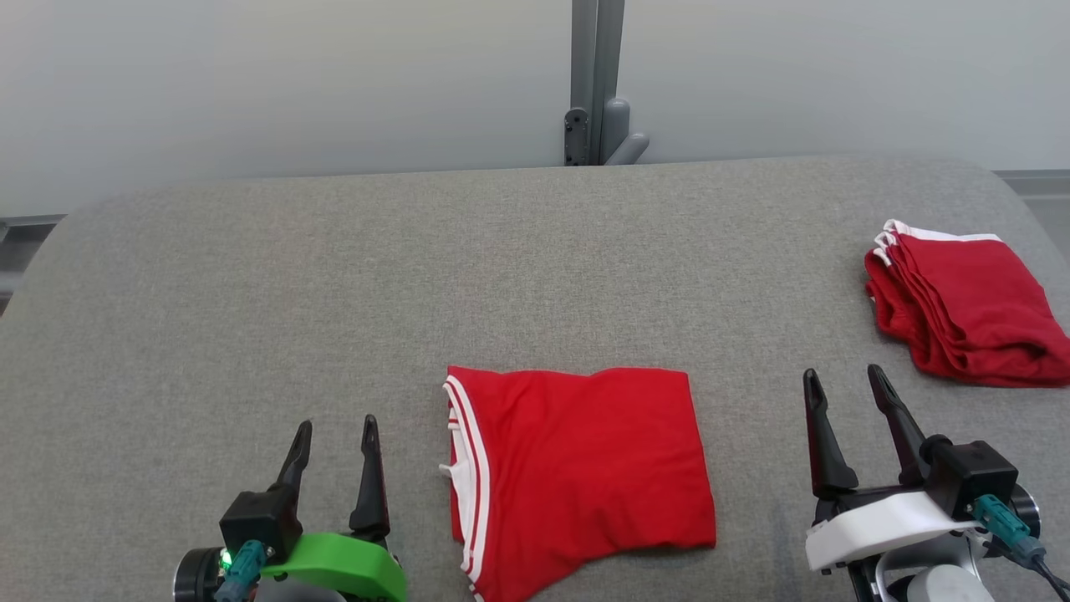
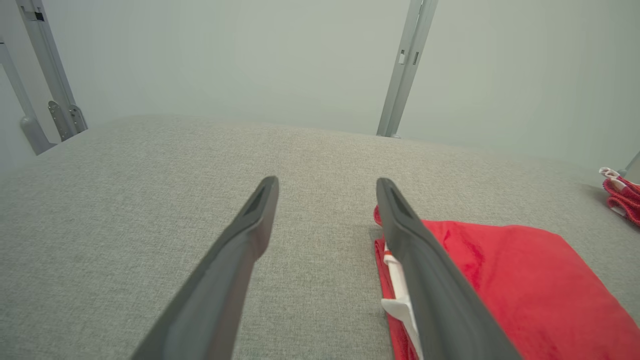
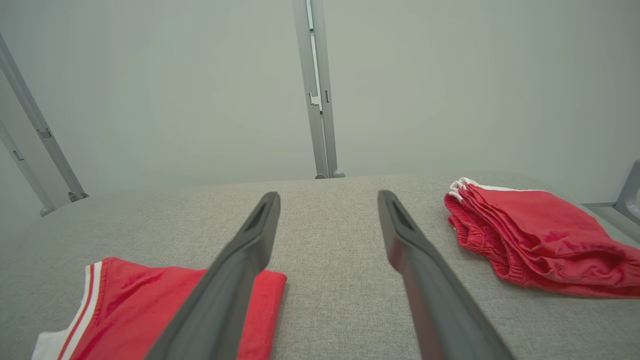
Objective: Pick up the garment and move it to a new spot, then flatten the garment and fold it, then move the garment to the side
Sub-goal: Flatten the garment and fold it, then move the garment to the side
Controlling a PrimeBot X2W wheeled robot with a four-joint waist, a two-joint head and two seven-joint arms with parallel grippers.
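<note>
A red garment (image 1: 577,468) with white trim lies folded into a rough square on the grey padded table (image 1: 334,293), near its front edge. It also shows in the left wrist view as the garment (image 2: 510,280) and in the right wrist view as the garment (image 3: 150,300). My left gripper (image 1: 334,431) stands open to the left of it, apart from the cloth, with nothing between its fingers. To the right, my right gripper (image 1: 844,380) is open too and holds nothing. The left gripper (image 2: 325,187) and right gripper (image 3: 327,200) hover above bare table.
A second folded red pile (image 1: 961,309) with white trim rests at the table's right edge, also seen as the pile (image 3: 530,240). A grey metal post (image 1: 595,84) rises behind the table's back edge against a pale wall.
</note>
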